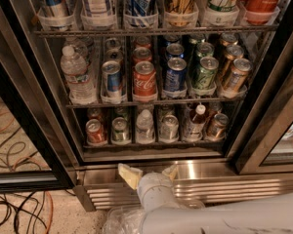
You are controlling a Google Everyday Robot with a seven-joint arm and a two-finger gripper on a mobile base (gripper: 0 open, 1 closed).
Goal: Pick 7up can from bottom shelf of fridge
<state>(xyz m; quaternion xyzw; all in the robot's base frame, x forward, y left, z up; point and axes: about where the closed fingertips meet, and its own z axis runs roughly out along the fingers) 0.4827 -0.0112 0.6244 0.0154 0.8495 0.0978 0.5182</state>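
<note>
one gripper, fingers apart and empty, sits at the fridge base, below the 7up can on the bottom shelf.

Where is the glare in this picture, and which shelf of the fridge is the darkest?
Camera view: glare sits on the steel base, beside the open pincer low in front of it; the bottom shelf is darkest, so the 7up can there looks dull.

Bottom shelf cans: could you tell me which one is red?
The far-left can; no other can there is red. The gripper sits below, at the fridge base.
</note>
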